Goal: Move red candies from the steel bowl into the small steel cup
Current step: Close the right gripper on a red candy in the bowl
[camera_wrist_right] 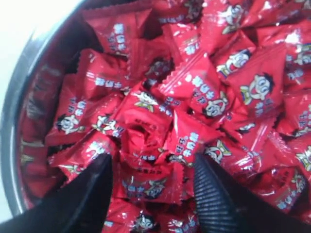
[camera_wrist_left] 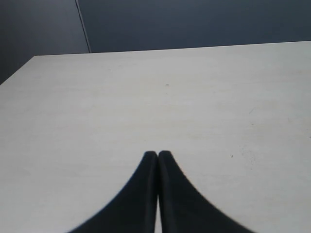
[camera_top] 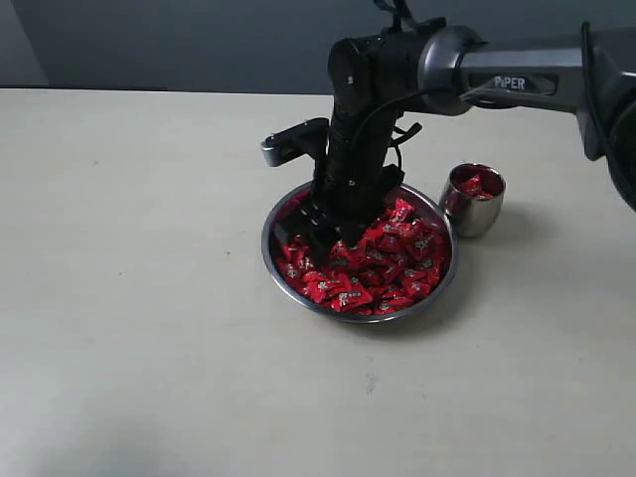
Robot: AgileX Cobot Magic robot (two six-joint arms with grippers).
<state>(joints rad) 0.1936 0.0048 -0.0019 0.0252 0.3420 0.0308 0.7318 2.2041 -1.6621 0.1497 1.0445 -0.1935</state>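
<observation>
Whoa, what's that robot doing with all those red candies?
The right gripper is down in the steel bowl, jaws open over the pile of red candies, holding nothing yet. The small steel cup beside the bowl has a few candies in it. The left gripper is shut over the table, away from it all.

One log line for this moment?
right gripper: open over red candies in steel bowl; small steel cup: holds some; left gripper: shut

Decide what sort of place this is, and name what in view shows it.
Probably a robotics lab bench: a pale tabletop before a plain dark wall, a black robot arm, and a wide shiny steel bowl of red wrapped candies beside a small steel cup.
</observation>
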